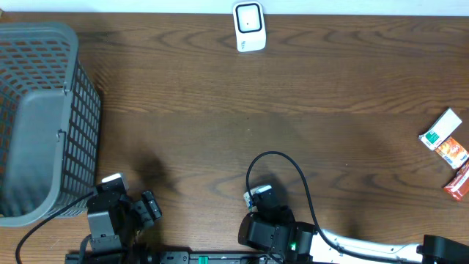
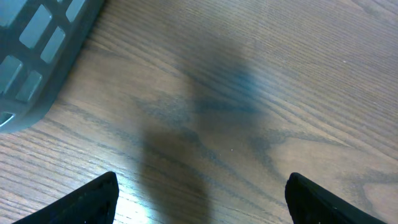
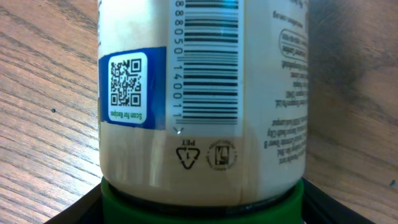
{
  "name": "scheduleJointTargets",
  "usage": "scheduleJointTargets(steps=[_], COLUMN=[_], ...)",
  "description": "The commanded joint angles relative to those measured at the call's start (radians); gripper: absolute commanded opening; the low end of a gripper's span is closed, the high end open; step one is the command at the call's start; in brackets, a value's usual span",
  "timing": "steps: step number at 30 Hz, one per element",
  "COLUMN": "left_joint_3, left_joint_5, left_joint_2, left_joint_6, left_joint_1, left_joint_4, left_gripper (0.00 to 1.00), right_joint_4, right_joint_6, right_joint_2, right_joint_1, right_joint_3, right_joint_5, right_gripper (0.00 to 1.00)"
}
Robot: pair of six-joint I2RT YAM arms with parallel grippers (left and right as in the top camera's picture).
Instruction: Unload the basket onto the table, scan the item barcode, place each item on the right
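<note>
Count by kind on the one wooden table.

One grey mesh basket at the left edge. One white barcode scanner at top centre. Three small packs at the right edge: a white-and-green box, an orange packet and a red-brown packet. One labelled bottle carrying one green cap, one barcode and one QR code. Two robot arms along the bottom edge, the left arm and the right arm.

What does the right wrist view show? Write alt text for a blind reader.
A white bottle fills the frame close up, its barcode facing the camera beside a blue QR label, with a PET mark below. Its green cap sits at the bottom edge between dark fingers, over a wooden table.
</note>
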Motion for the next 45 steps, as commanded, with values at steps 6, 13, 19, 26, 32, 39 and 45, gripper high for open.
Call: scheduleJointTargets(steps=[6, 13, 19, 26, 32, 39, 45], left_joint_3=[0.006, 0.006, 0.006, 0.006, 0.006, 0.006, 0.006], left_joint_5=[0.008, 0.008, 0.009, 0.008, 0.008, 0.008, 0.008], left_joint_2=[-0.002, -0.002, -0.002, -0.002, -0.002, -0.002, -0.002], left_joint_6=[0.006, 0.006, 0.005, 0.006, 0.006, 0.006, 0.006], left_joint_1=[0.000, 0.001, 0.000, 0.000, 0.000, 0.000, 0.001], left_joint_4=[-0.003, -0.003, -0.003, -0.003, -0.003, -0.003, -0.003], left_gripper=[0.86, 0.86, 0.86, 0.86, 0.86, 0.86, 0.86], right_joint_4=[-0.121, -0.288, -0.446, -0.481, -0.510, -0.739, -0.804], right_joint_6=[-0.007, -0.146, -0.183, -0.274, -0.291, -0.341, -0.249], right_joint_2=[-0.050, -0.094, -0.089, -0.085, -0.085, -0.084, -0.063], right_joint_1=[-0.019, -0.169, -0.356, -0.510, -0.515, -0.513, -0.512], right_joint_3=[0.065, 0.251, 0.344, 0.358, 0.480, 0.589, 0.587], right_joint_5=[-0.024, -0.317, -0.492, -0.628, -0.565, -0.447, -0.402], right_gripper=[0.63, 0.66, 0.67, 0.82, 0.99, 0.99, 0.99])
